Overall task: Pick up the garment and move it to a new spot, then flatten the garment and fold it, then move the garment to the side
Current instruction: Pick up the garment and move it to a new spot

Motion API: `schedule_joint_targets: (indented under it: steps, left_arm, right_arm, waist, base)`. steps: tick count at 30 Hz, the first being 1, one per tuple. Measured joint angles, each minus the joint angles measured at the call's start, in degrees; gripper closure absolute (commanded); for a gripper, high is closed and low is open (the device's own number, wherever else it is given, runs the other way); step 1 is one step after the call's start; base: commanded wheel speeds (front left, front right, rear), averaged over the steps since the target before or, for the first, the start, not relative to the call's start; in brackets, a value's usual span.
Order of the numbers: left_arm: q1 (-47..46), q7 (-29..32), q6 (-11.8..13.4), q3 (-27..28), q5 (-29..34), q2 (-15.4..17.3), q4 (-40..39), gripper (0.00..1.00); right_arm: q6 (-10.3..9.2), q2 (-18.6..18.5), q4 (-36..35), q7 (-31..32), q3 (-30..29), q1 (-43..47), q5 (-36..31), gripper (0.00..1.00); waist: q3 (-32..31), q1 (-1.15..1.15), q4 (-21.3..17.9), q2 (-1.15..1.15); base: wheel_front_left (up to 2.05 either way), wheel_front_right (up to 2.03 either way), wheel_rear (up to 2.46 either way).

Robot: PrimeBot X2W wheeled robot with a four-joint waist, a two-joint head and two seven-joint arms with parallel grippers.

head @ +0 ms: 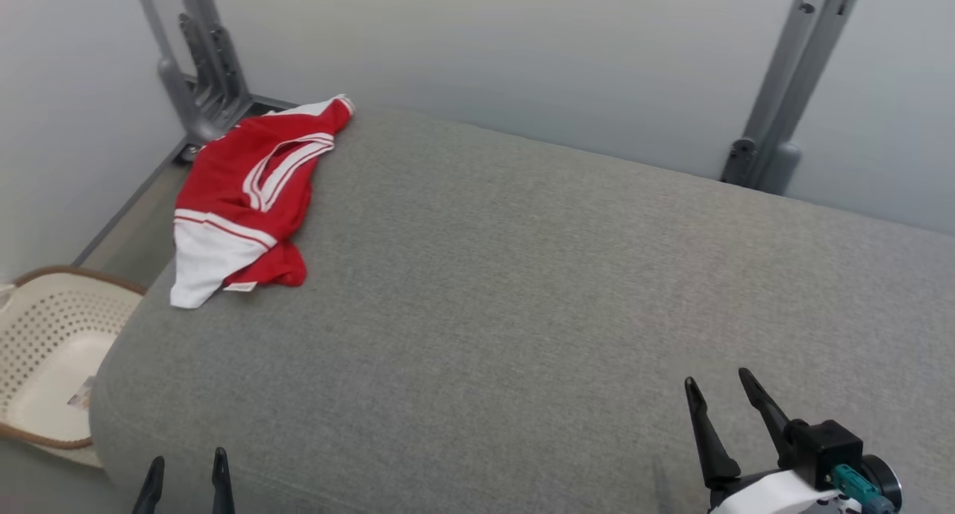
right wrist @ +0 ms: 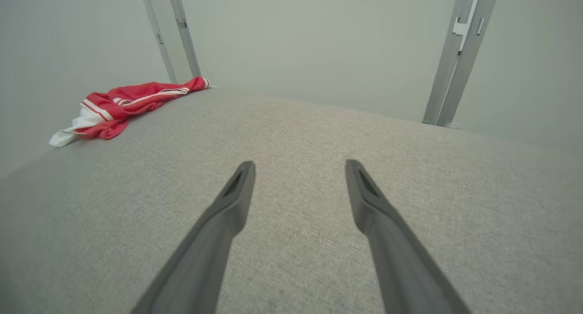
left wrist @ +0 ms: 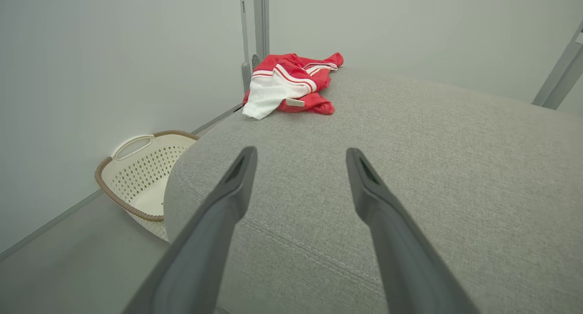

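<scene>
Both the left hand (head: pixel 188 456) and the right hand (head: pixel 717 377) stand wide open and empty; grip the garment (head: pixel 246 178), crumpled at the far left corner of the cushion (head: pixel 522 275), by a bunched fold, expecting light, limp cloth.

one garment (head: pixel 239 193), one basket (head: pixel 52 324), one grey cushion (head: pixel 522 290), two end effectors (head: pixel 188 458) (head: pixel 718 380).

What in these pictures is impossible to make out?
The garment, head view: crumpled on itself, so its full shape and underside are hidden.
The label on it, left wrist view: too small to read.
The basket, head view: cut off by the left edge.
The left hand, head view: the bottom edge cuts off all but the fingertips.
</scene>
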Motion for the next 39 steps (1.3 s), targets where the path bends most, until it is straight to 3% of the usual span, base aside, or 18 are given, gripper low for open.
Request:
schedule_joint_targets:
  steps: [5,10,14,19,28,32,39]
  left_arm:
    - [0.8,0.0,0.0,0.9,-0.2,-0.4,-0.7,0.00]
    - [1.4,0.0,0.0,-0.1,-0.3,-0.3,-0.5,0.00]
    - [0.8,0.0,-0.1,-1.9,-1.6,2.1,0.1,0.00]
    - [-2.7,0.0,-0.1,-4.5,-3.5,5.0,-0.5,0.00]
    - [-18.6,0.0,-0.1,-6.6,-9.5,6.2,0.9,0.00]
    - [-28.8,0.1,-0.1,-8.6,-13.2,8.8,8.0,0.00]
    - [-46.3,6.1,-0.2,-10.5,-19.7,14.5,23.3,0.00]
  right_arm:
    - [0.00,-0.8,1.3,0.0,1.2,-0.7,0.7,0.00]
    - [0.00,-0.8,1.3,0.0,0.2,0.0,1.2,0.00]
    - [0.00,-1.0,1.0,0.0,-0.3,1.3,1.2,0.00]
    - [0.00,-4.4,-0.2,0.0,0.2,-0.5,0.8,0.00]
    - [0.00,-14.4,-3.6,0.0,0.4,-9.0,0.7,0.00]
    - [0.00,-18.5,-5.4,0.0,0.2,-12.2,1.2,0.00]
    - [0.00,-21.8,-7.9,0.0,0.4,-15.3,1.8,0.00]
  waist:
    - [-0.2,0.00,3.4,0.00]
    - [-0.8,0.00,3.8,0.00]
    - [-0.9,0.00,3.4,0.00]
    - [1.0,0.00,2.8,0.00]
    - [10.2,0.00,1.4,0.00]
    - [16.1,0.00,0.3,0.00]
    - [26.1,0.01,-1.7,0.00]
  base:
    - [0.00,0.00,0.00]
    - [0.00,0.00,0.00]
    - [0.00,0.00,0.00]
    - [0.00,0.00,0.00]
    - [0.00,0.00,0.00]
    - [0.00,0.00,0.00]
    - [0.00,0.00,0.00]
